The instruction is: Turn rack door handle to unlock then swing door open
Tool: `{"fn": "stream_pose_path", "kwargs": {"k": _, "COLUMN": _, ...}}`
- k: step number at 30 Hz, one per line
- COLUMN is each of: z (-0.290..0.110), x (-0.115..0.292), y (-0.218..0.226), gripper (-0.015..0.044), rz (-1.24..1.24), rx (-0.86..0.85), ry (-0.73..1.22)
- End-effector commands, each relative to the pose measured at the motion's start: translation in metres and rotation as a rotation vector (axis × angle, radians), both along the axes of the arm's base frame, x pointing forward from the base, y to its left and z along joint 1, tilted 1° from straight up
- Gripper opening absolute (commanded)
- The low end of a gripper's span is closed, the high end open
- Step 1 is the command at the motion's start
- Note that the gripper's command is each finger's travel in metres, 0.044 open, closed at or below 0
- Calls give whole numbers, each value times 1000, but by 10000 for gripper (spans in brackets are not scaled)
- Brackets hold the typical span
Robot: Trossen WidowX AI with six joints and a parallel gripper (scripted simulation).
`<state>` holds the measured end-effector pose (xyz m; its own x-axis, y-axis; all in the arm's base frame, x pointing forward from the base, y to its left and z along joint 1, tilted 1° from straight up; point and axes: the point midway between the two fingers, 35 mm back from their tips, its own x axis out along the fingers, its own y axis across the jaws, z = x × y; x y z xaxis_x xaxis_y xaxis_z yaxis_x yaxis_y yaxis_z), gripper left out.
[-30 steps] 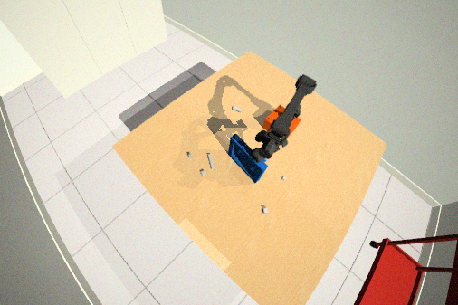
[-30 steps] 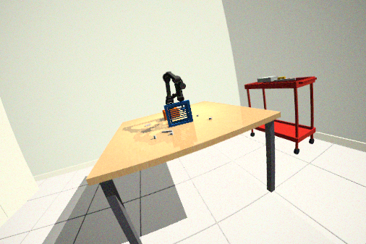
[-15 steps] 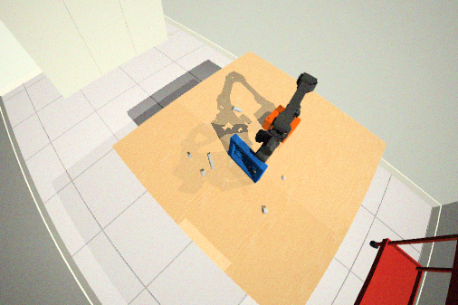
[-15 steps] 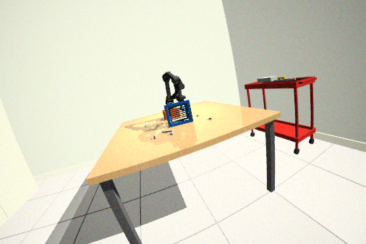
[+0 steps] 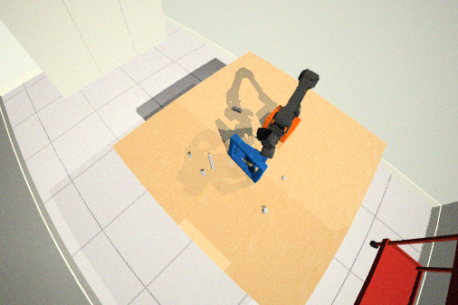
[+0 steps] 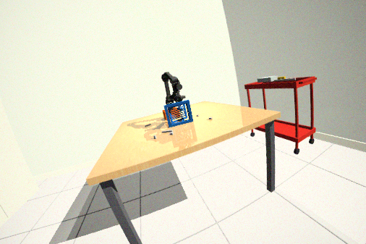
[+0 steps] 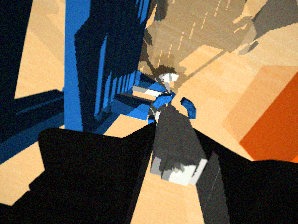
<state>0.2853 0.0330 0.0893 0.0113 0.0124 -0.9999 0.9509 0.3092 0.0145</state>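
The blue rack frame [image 5: 244,170] [image 6: 191,114] [image 7: 32,112] stands upright on the table [image 5: 299,205] [image 6: 224,115]. Its slatted blue door [image 7: 112,75] stands partly open, swung from the frame toward the arm's side, well short of a right angle. My gripper [image 5: 267,154] [image 7: 171,130] is at the door's free edge, shut on the upright handle. The dark grey handle [image 7: 177,140] with a pale end stands between the black fingers in the wrist view. How far the handle is turned cannot be read clearly. The handle is hidden in the top and exterior views.
The orange arm base [image 5: 291,129] [image 7: 277,120] is close behind the rack. Small pale pieces lie around: a bar [image 5: 211,161], two bits beside it, a grey piece [image 5: 236,109] near the arm's shadow, and two bits [image 5: 283,177] [image 5: 264,209] on the other side.
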Motion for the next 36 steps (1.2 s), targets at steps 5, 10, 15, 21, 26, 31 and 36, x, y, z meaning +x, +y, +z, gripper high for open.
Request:
{"fn": "stream_pose_path", "kwargs": {"k": 5, "z": -1, "x": -13, "y": -10, "gripper": 25, "rz": 142, "rx": -6, "ry": -8}}
{"fn": "stream_pose_path", "kwargs": {"k": 10, "z": -1, "x": -22, "y": -17, "gripper": 25, "rz": 219, "rx": -8, "ry": -8}}
{"fn": "stream_pose_path", "kwargs": {"k": 15, "z": -1, "x": -30, "y": -25, "gripper": 25, "rz": 294, "rx": -10, "ry": -8}}
{"fn": "stream_pose_path", "kwargs": {"k": 21, "z": -2, "x": -39, "y": -35, "gripper": 25, "rz": 383, "rx": -12, "ry": -8}}
{"fn": "stream_pose_path", "kwargs": {"k": 26, "z": -2, "x": -45, "y": -43, "gripper": 25, "rz": 454, "rx": -14, "ry": -8}}
{"fn": "stream_pose_path", "kwargs": {"k": 31, "z": -2, "x": -50, "y": -52, "gripper": 25, "rz": 519, "rx": -15, "ry": -7}}
{"fn": "stream_pose_path", "kwargs": {"k": 36, "z": -2, "x": -55, "y": -61, "gripper": 25, "rz": 584, "rx": -17, "ry": -7}}
